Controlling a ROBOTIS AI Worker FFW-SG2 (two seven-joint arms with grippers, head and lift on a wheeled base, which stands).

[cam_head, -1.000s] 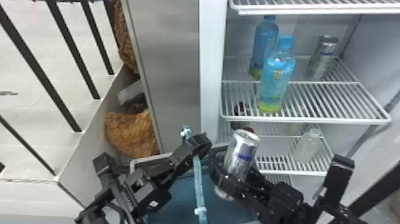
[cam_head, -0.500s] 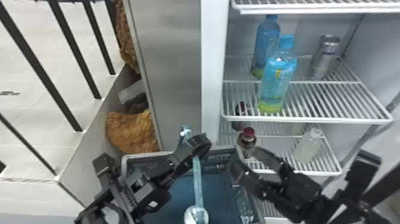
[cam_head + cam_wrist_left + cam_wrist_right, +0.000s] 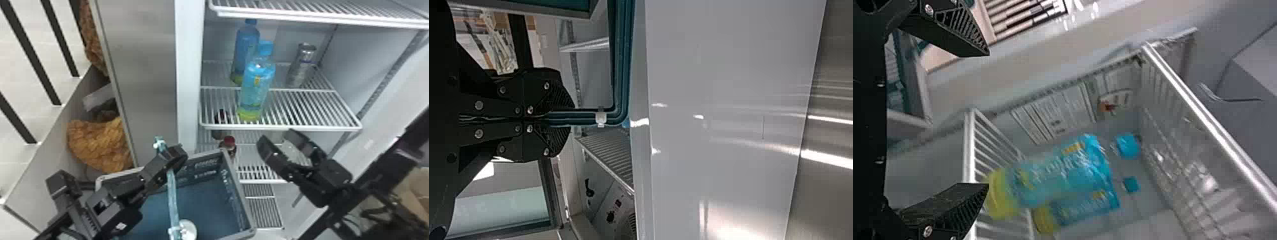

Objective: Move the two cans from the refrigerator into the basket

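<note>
On white wire shelf, toward back: silver cylindrical metal can, long axis upright, right of blue plastic bottle. Right gripper nearer; fingers released, empty, outside shelf edge; can lies deeper, higher. Left gripper clenched on teal handle of grey-rimmed basket. Round silver end inside, likely other can.

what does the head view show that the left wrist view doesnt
Head view: a can on a wire shelf, what looks like another can in the basket, a red-capped bottle. Left wrist view: a panel with black controls. Both: the left end effector shut on the basket's handle, and wire shelves.
</note>
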